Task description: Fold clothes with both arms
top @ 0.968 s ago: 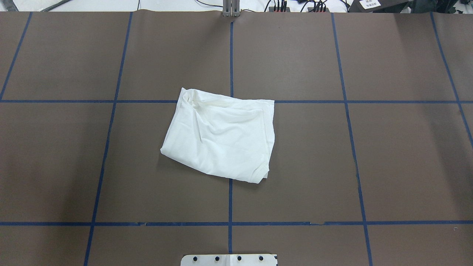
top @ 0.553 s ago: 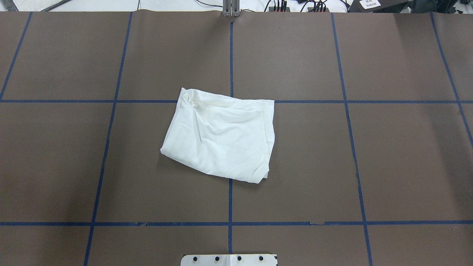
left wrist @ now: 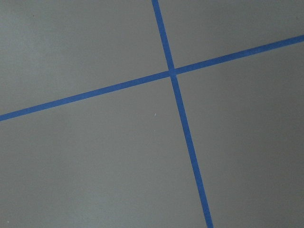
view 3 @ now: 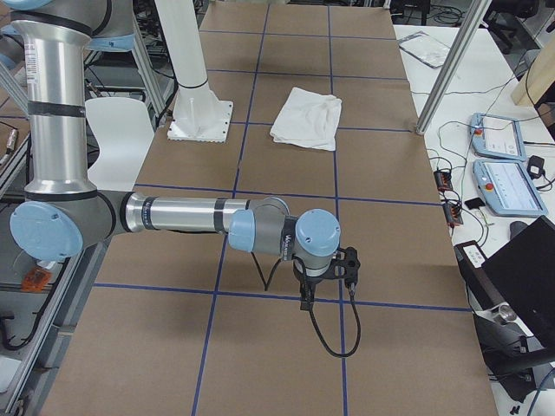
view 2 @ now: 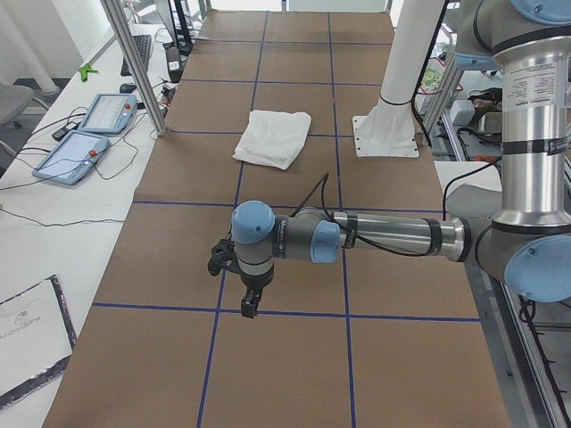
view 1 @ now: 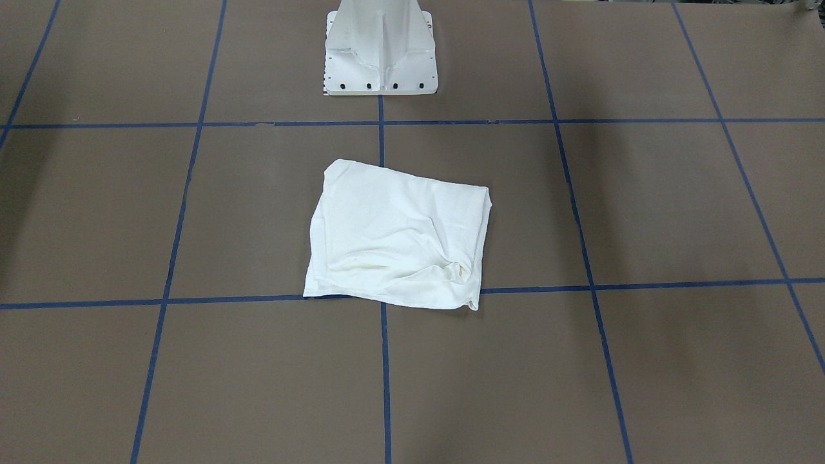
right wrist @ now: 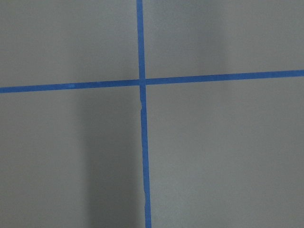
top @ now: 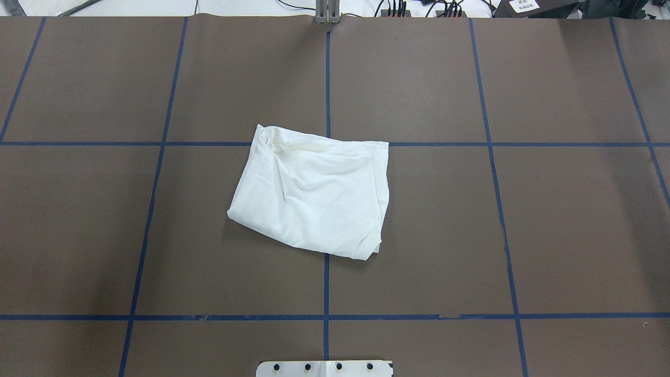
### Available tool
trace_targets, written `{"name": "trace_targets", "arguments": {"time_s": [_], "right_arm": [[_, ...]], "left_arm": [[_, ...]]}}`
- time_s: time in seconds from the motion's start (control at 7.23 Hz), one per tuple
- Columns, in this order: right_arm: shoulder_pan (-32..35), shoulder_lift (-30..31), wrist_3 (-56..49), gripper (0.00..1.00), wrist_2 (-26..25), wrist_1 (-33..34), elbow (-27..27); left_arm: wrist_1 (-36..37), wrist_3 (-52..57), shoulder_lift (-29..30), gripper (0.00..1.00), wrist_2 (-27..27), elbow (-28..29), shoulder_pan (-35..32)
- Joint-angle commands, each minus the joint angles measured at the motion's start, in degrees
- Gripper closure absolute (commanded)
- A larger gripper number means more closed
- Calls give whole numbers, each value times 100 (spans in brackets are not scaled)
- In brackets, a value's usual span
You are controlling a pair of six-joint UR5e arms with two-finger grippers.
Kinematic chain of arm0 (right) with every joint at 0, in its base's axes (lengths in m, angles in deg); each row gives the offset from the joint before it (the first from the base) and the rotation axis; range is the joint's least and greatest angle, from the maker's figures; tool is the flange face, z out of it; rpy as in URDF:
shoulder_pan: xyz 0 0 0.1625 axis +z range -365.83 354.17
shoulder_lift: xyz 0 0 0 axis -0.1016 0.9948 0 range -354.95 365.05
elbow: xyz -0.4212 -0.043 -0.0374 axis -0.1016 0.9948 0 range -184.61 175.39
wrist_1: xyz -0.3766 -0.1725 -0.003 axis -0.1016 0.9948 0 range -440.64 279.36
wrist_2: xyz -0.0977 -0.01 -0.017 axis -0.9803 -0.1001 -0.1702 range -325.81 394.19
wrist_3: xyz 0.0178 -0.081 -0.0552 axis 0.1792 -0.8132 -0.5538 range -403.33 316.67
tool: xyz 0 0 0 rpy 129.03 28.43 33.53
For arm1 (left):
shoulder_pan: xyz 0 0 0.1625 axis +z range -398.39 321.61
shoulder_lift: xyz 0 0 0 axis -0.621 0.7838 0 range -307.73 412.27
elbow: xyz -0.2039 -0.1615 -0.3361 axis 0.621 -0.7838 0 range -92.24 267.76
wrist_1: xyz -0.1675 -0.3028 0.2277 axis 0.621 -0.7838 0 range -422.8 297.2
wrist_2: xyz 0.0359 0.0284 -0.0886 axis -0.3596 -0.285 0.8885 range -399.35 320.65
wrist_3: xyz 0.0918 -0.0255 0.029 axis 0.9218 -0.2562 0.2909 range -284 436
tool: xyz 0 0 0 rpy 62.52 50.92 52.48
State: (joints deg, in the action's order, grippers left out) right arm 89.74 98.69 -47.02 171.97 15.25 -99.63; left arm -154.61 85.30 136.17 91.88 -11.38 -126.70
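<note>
One big brown table (top: 104, 235), marked into squares by blue tape lines (left wrist: 180, 109). Two silver arms with light-blue caps: the left arm (view 2: 393, 236) stretched out over the table's left end, the right arm (view 3: 182, 214) stretched out over the right end. One white pedestal (view 1: 380, 58), bolted at the robot's edge of the table, in the middle. One white shirt (top: 314, 193). Two black grippers, one on each arm. Two flat screens (view 2: 107, 111) on the side desk, past the table's far edge.

Shirt in the middle of the table, lying flat on it, right over a crossing of two tape lines and straight out from the pedestal. Well apart from both grippers, with nothing touching it. Left gripper (view 2: 249, 310) pointing down, well above a tape crossing near the left end. Right gripper (view 3: 305, 300) pointing down the same way near the right end. Shirt between the two, far from each.

Shirt folded into a rough four-cornered bundle, a bit crooked to the lines. Soft wrinkles across the top. One far corner, on the robot's left, bunched up into a small lump. Layers of cloth peeking out along the edge on the robot's right.

Grippers seen only from the side, small and dark – cannot tell whether spread apart or closed. Only table and tape in both wrist views.
</note>
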Motion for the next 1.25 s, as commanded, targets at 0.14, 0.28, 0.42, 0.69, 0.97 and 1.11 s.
{"name": "trace_targets", "arguments": {"time_s": [0.14, 0.28, 0.42, 0.69, 0.97, 1.11], "right_arm": [[-3, 295, 261, 0, -119, -62, -193], [-142, 286, 464, 0, -320, -132, -202], [-283, 286, 579, 0, -505, -202, -193], [-293, 295, 589, 0, -481, -299, -210], [-293, 269, 597, 0, -472, -299, -219], [-284, 269, 597, 0, -463, -299, -228]], "left_arm": [[-12, 1, -5, 0, 34, -18, -2], [-12, 1, -23, 0, 34, -44, -2], [-12, 1, -23, 0, 34, -53, -2], [-12, -234, -23, 0, 95, -1, -2], [-12, -938, -23, 0, 157, -53, -2], [-12, -939, -23, 0, 166, -36, -2]]}}
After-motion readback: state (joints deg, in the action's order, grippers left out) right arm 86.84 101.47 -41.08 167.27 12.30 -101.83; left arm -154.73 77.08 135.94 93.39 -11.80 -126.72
